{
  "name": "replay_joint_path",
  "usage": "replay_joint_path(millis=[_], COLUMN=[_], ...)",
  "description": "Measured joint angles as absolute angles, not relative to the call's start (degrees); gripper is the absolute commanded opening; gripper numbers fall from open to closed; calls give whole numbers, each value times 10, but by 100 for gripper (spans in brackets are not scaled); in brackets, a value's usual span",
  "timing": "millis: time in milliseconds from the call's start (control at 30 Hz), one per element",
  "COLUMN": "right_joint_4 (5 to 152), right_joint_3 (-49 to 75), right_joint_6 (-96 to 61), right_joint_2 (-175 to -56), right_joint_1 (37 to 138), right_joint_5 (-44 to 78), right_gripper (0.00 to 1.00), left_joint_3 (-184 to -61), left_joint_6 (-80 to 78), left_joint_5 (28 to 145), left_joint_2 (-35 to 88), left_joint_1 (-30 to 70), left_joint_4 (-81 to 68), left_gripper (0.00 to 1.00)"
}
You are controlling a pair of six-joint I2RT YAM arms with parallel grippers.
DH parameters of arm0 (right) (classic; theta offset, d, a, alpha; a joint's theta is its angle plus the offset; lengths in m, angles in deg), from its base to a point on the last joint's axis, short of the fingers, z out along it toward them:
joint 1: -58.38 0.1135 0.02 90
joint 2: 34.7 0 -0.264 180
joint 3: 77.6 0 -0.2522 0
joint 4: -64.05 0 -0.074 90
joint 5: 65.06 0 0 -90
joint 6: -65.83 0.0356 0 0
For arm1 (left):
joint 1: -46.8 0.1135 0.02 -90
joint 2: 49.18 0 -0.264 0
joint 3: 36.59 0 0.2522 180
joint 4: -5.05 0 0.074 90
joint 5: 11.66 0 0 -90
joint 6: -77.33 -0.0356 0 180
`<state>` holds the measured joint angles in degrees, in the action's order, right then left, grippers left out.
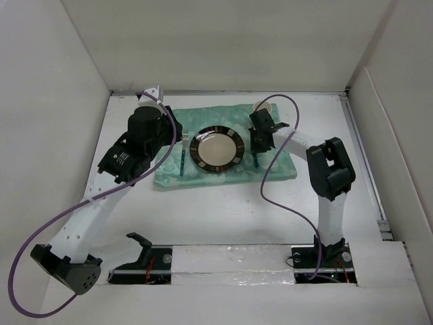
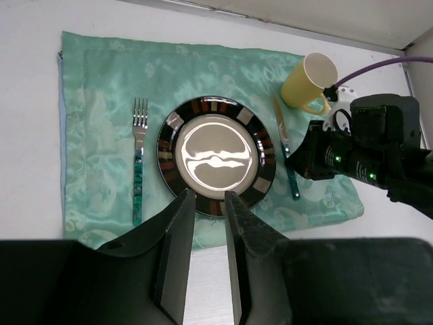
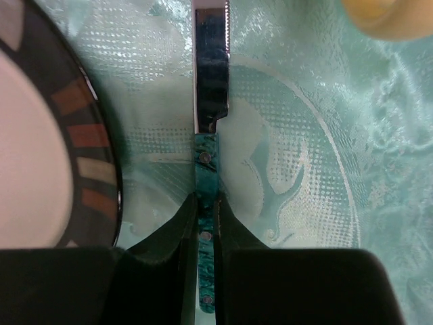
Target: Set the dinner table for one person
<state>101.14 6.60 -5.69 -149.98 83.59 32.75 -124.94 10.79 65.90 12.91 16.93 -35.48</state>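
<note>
While white walls (image 1: 54, 101) ring the dinner table (image 1: 223, 217), right hand (image 3: 205, 198) clamps knife (image 3: 211, 74), left hand (image 2: 208, 195) ajar, empty.

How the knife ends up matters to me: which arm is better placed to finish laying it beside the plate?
Right: the right hand grips the knife handle on the cloth; the left hand hangs empty high up to the left of the plate.

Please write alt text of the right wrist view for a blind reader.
The right gripper clamps the teal handle of a knife lying on a mint-green cloth. A plate rim shows left, a yellow mug top right.
</note>
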Motion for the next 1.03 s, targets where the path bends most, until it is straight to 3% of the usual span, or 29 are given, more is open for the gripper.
replay_joint_path(millis=[33,67,167,267,400,433,467,533,667,700,733,767,867,1033], right_joint_4=[1013,1014,1014,1025,1058,1075,1076,1093,1091,1081,1067,1051,1000,967], right_joint_3=[66,66,66,67,68,68,65,54,42,43,43,43,44,33], right_joint_6=[-53,-50,-42,-41,-46,-48,-48,-55,-54,-52,-49,-42,-22,-4], right_joint_2=[-1503,-1504,-1498,-1475,-1389,-1369,-1327,-1264,-1121,-1080,-1037,-996,-886,-827], right_joint_1=[836,836,836,839,848,850,852,856,852,846,838,826,783,743], right_joint_5=[329,329,331,327,320,311,311,303,305,304,305,307,323,319], right_gripper=[17,32,56,64,66,41,41,0,0,4,12,29,50,65], left_joint_3=[-1249,-1249,-1249,-1253,-1283,-1293,-1306,-1327,-1387,-1403,-1419,-1435,-1465,-1458], left_joint_6=[108,108,108,107,102,101,100,97,95,94,94,93,89,82], left_joint_5=[659,659,658,653,645,644,643,644,643,641,636,631,610,582], left_joint_2=[130,131,133,138,152,155,157,160,169,169,169,168,151,81], left_joint_1=[169,169,169,169,169,169,169,169,169,169,169,169,169,169], left_joint_4=[-355,-355,-355,-357,-365,-367,-366,-370,-377,-380,-383,-383,-376,-353], left_gripper=[24,24,27,33,46,50,50,54,56,58,58,59,60,65])
